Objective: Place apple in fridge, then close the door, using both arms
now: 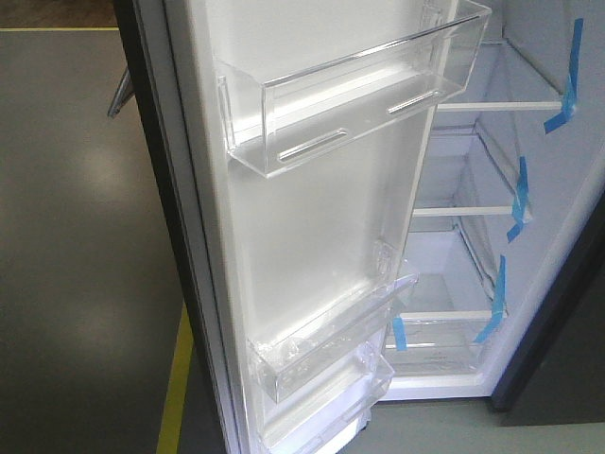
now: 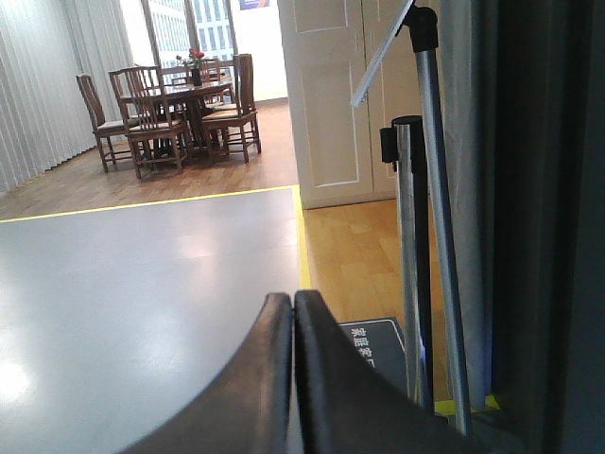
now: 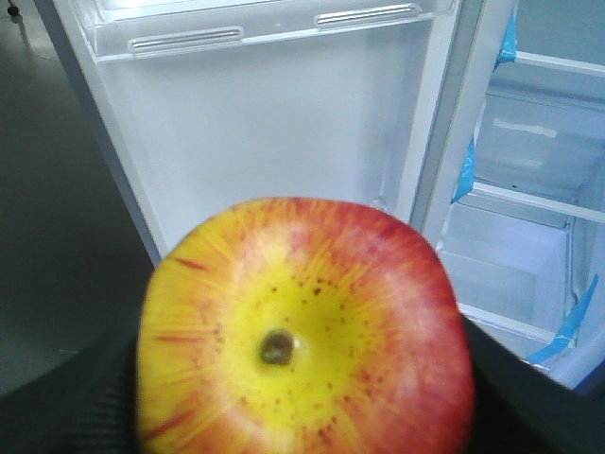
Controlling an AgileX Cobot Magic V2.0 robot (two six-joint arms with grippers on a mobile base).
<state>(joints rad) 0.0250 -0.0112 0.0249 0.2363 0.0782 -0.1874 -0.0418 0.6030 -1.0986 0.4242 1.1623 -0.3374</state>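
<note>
Right wrist-mounted view: the apple (image 3: 304, 326) is clamped in the right hand (image 3: 302, 407) at lower centre, presented toward the open door (image 3: 274, 123) and the fridge (image 3: 529, 236) shelves at right for placing. The left hand (image 2: 293, 317) is pressed together, empty, judged reserved for the door.

Left tool (image 2: 293, 317) pinched closed; right tool (image 3: 304, 392) clasps the apple (image 3: 302, 303).

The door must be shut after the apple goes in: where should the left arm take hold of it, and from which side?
Probably take the door by its free long edge, at mid height, coming from the dark outer side: the white inner face carries protruding clear bins, while that edge runs straight and bare.
</note>
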